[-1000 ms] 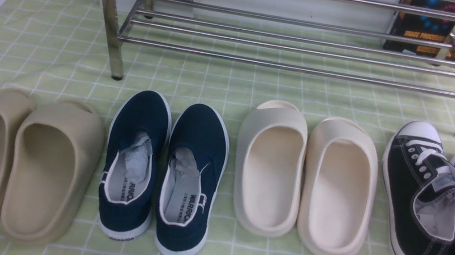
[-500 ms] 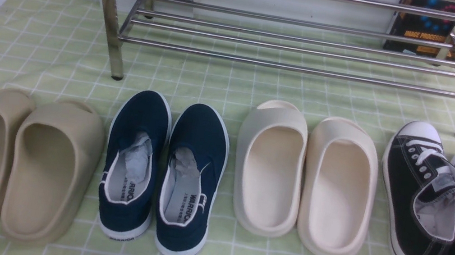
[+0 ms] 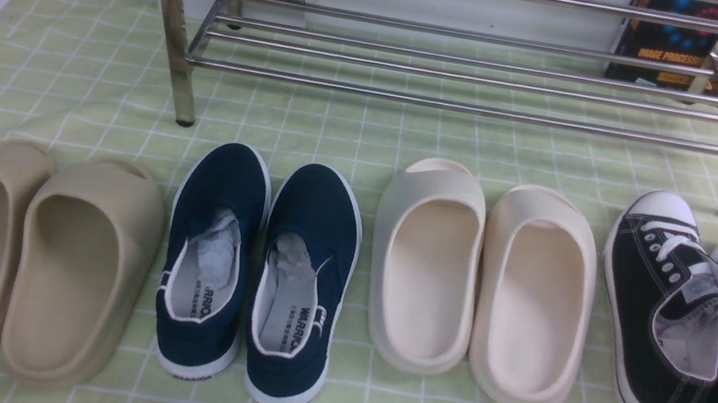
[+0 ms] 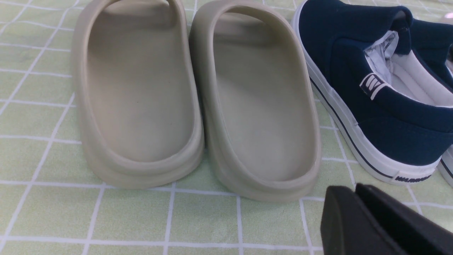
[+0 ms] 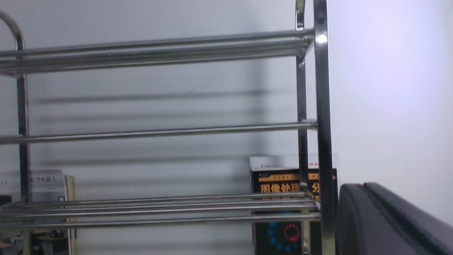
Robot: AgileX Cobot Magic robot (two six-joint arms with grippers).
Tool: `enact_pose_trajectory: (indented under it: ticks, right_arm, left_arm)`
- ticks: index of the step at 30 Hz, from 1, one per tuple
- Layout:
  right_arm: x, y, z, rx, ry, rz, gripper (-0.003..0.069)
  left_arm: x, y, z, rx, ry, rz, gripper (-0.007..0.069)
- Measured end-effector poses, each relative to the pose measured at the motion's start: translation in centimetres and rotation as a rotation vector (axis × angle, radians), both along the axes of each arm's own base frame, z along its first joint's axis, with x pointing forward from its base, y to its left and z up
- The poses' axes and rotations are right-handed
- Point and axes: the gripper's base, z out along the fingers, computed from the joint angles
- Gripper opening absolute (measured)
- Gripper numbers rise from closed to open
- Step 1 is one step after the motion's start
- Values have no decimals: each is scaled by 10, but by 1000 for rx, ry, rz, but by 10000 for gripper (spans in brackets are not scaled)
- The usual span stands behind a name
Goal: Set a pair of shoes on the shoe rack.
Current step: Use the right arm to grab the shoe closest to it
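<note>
Four pairs stand in one row on the green checked cloth point(image 3: 97, 81), heels toward the robot and toes toward the shoe rack point(image 3: 467, 107), which I judge suits carrying each straight forward onto the bars. The pair of black sneakers point(image 3: 698, 334) sits at the far right of the row, side by side and touching, just in front of the rack's right leg. Neither is on the rack, so the task is not begun. To their left come the cream slippers point(image 3: 479, 282), the navy slip-ons point(image 3: 258, 272) and the beige slippers point(image 3: 26, 257). Only the left wrist view shows the left gripper point(image 4: 382, 223), low behind the beige slippers and well apart from the sneakers. Both finger tips show, pressed together, so its jaws are shut. Only the right wrist view shows the right gripper point(image 5: 389, 219), closed on nothing, raised and facing the rack's shelves.
</note>
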Motion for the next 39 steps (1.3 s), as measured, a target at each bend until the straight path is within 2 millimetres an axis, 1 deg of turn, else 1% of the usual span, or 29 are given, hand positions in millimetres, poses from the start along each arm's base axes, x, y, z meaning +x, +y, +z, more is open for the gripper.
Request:
enact_pose_trajectory:
  ticks: [1, 2, 3, 4, 5, 6, 7, 8, 9, 13, 14, 15, 16, 18, 19, 20, 21, 23, 24, 25, 26, 27, 28, 31, 32, 33, 35, 38, 39]
  right_arm:
    - [1, 0, 2, 0, 2, 0, 2]
    - [4, 0, 12, 0, 6, 0, 6]
    - [13, 0, 30, 1, 44, 1, 8]
    - [21, 0, 39, 3, 88, 2, 8]
    - [22, 0, 38, 3, 98, 2, 8]
    - [40, 0, 48, 3, 227, 4, 8]
    - [54, -1, 51, 1, 325, 4, 8]
    - [54, -1, 50, 1, 342, 4, 8]
    - [74, -1, 47, 4, 521, 8, 8]
    - [123, 6, 29, -24, 975, 56, 13]
    - [132, 9, 24, -43, 1075, 78, 15]
    - [135, 10, 24, -42, 1081, 83, 16]
    - [156, 23, 14, -81, 1257, 152, 25]
    - [171, 37, 6, -126, 1371, 217, 44]
    - [173, 38, 5, -127, 1382, 218, 48]
    - [185, 51, -2, -165, 1456, 262, 78]
    - [188, 56, -4, -180, 1475, 277, 90]
    - [210, 75, -17, -230, 1579, 307, 195]
    - [211, 77, -17, -233, 1588, 306, 204]
    - [221, 80, -24, -233, 1625, 282, 280]
    - [224, 81, -25, -239, 1630, 274, 290]
    - [232, 80, -33, -241, 1653, 230, 374]
    - [236, 78, -38, -236, 1664, 204, 417]
    - [249, 77, -53, -188, 1684, 165, 502]
    - [249, 77, -55, -185, 1686, 164, 505]
    - [255, 79, -64, -163, 1690, 166, 523]
    - [266, 82, -77, -136, 1675, 171, 524]
    - [277, 85, -94, -106, 1668, 159, 473]
    - [277, 85, -96, -102, 1673, 157, 461]
  left_arm:
    - [0, 0, 0, 0, 0, 0, 50]
    - [0, 0, 0, 0, 0, 0, 52]
    - [0, 0, 0, 0, 0, 0, 53]
    - [0, 0, 0, 0, 0, 0, 54]
    - [0, 0, 0, 0, 0, 0, 55]
    - [0, 0, 0, 0, 0, 0, 56]
    - [0, 0, 0, 0, 0, 0, 57]
    - [0, 0, 0, 0, 0, 0, 57]
    - [0, 0, 0, 0, 0, 0, 58]
    - [0, 0, 0, 0, 0, 0, 60]
    - [0, 0, 0, 0, 0, 0, 60]
    - [0, 0, 0, 0, 0, 0, 60]
    - [0, 0, 0, 0, 0, 0, 62]
    - [0, 0, 0, 0, 0, 0, 64]
    - [0, 0, 0, 0, 0, 0, 64]
    - [0, 0, 0, 0, 0, 0, 64]
    - [0, 0, 0, 0, 0, 0, 64]
    - [0, 0, 0, 0, 0, 0, 64]
    - [0, 0, 0, 0, 0, 0, 64]
    - [0, 0, 0, 0, 0, 0, 64]
    - [0, 0, 0, 0, 0, 0, 64]
    - [0, 0, 0, 0, 0, 0, 64]
    - [0, 0, 0, 0, 0, 0, 64]
    - [0, 0, 0, 0, 0, 0, 66]
    - [0, 0, 0, 0, 0, 0, 66]
    - [0, 0, 0, 0, 0, 0, 67]
    - [0, 0, 0, 0, 0, 0, 70]
    - [0, 0, 0, 0, 0, 0, 71]
    - [0, 0, 0, 0, 0, 0, 71]
